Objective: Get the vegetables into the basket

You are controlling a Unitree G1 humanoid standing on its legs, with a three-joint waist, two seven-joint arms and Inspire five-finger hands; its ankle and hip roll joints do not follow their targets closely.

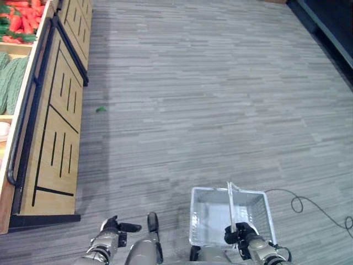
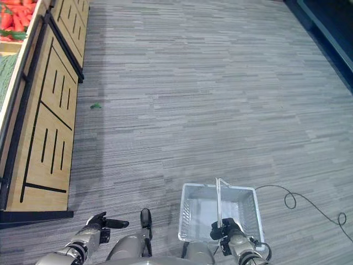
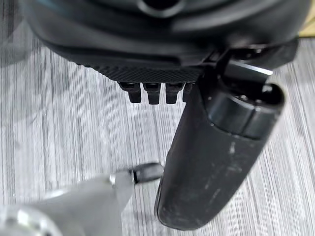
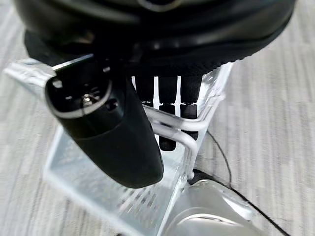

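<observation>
A clear plastic basket (image 1: 204, 192) hangs low at my right side, and nothing shows inside it. My right hand (image 1: 240, 234) is shut on its upright handle (image 1: 230, 205); in the right wrist view the fingers (image 4: 166, 105) curl round the white handle bars (image 4: 173, 131). The left hand (image 1: 112, 227) is held out at my lower left with fingers relaxed, thumb (image 3: 216, 162) stretched out and nothing in it. Red vegetables (image 1: 20, 19) and long green ones (image 1: 11, 77) lie in a wooden stand (image 1: 55, 127) far off to my left.
The stand runs along the left side, with a dark rail (image 1: 22, 127) on its front. A small green scrap (image 1: 101, 109) lies on the grey plank floor (image 1: 209, 99) near it. A dark shelf base (image 1: 331, 25) lines the far right.
</observation>
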